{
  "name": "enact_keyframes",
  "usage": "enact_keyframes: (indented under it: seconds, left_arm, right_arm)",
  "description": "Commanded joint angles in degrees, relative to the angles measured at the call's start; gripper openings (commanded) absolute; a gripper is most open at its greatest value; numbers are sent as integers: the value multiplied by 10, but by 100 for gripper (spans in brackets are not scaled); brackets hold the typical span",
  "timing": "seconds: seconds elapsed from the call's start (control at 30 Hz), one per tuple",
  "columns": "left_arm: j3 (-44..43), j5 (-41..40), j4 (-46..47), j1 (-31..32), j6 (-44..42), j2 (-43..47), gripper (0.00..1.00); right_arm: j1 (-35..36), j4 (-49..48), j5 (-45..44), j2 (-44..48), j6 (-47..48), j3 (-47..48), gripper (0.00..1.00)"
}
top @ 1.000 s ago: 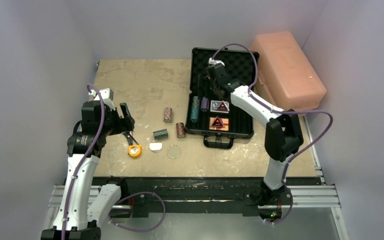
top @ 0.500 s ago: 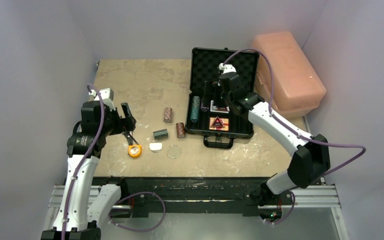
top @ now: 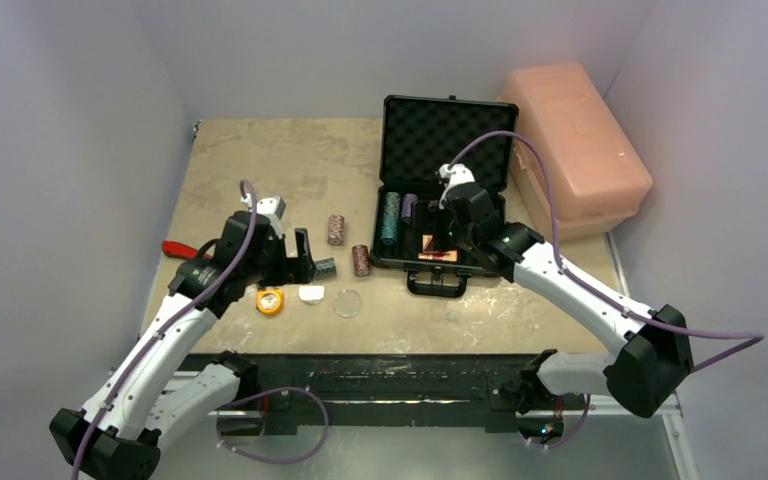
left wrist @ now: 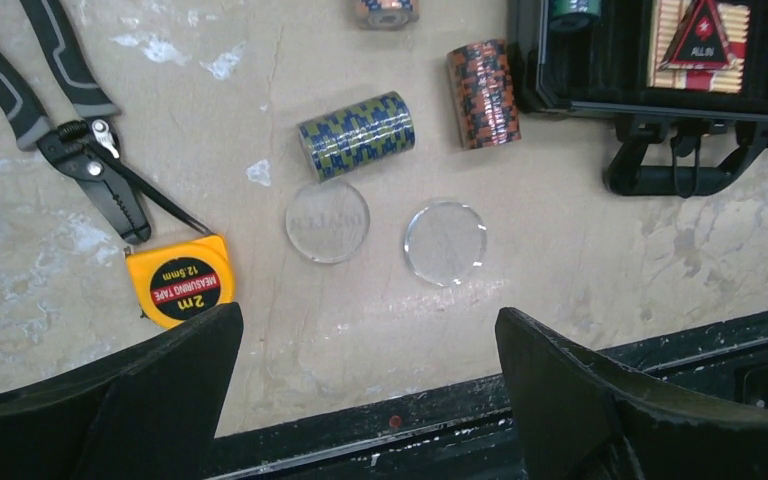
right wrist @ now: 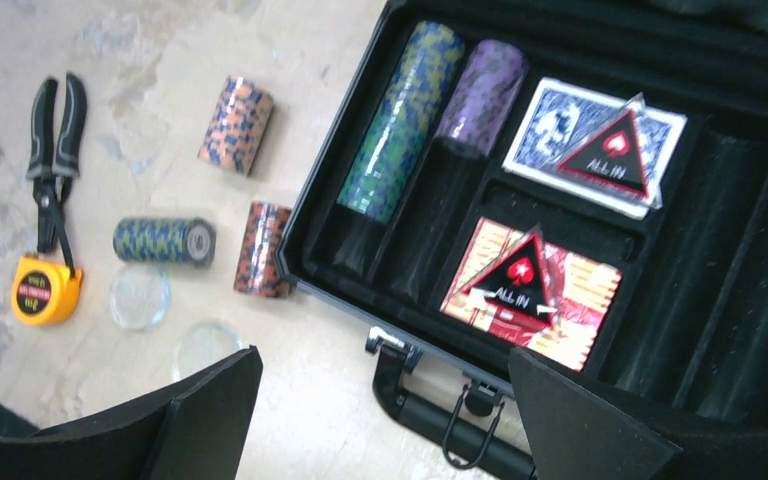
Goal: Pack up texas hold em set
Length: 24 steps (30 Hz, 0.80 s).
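The black briefcase (top: 447, 130) lies open at the back right, handle (right wrist: 450, 425) toward me. Its tray holds a teal chip stack (right wrist: 400, 125), a purple stack (right wrist: 482, 95) and two card decks (right wrist: 592, 140) (right wrist: 535, 290). On the table left of it lie two brown stacks (left wrist: 482, 93) (right wrist: 237, 125), a blue-yellow stack (left wrist: 357, 133) and two clear discs (left wrist: 327, 220) (left wrist: 445, 242). My left gripper (left wrist: 368, 330) hangs open and empty above the discs. My right gripper (right wrist: 385, 370) hangs open and empty over the case's front edge.
An orange tape measure (left wrist: 178, 283) and pliers (left wrist: 80, 140) lie left of the discs. A big pink plastic box (top: 575, 135) stands behind the case at the right. A red-handled tool (top: 182, 249) lies near the table's left edge.
My left arm has swung right, from the table's left side to above the loose chips. My right arm has drawn back from the case lid to its front edge. Both grippers opened wider.
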State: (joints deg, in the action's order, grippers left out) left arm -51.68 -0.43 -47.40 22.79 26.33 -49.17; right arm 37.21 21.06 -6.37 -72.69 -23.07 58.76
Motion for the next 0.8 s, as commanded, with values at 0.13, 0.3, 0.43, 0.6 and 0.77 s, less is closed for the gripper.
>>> enact_keyframes:
  seconds: [0.13, 0.3, 0.43, 0.6, 0.77]
  left_arm:
    - [32, -79, 32, 52, 97, -44, 99]
    - [54, -96, 57, 64, 108, -52, 100]
    - [77, -121, 72, 64, 128, -56, 100]
    - [87, -155, 93, 65, 151, -84, 100]
    - [93, -142, 105, 65, 162, -88, 100]
  right_arm:
    - [29, -25, 6, 29, -4, -30, 99]
    - [30, -33, 25, 55, -9, -57, 99]
    - [30, -41, 34, 71, -9, -74, 99]
    - [30, -37, 32, 81, -3, -80, 99]
    - [30, -24, 29, 93, 0, -83, 99]
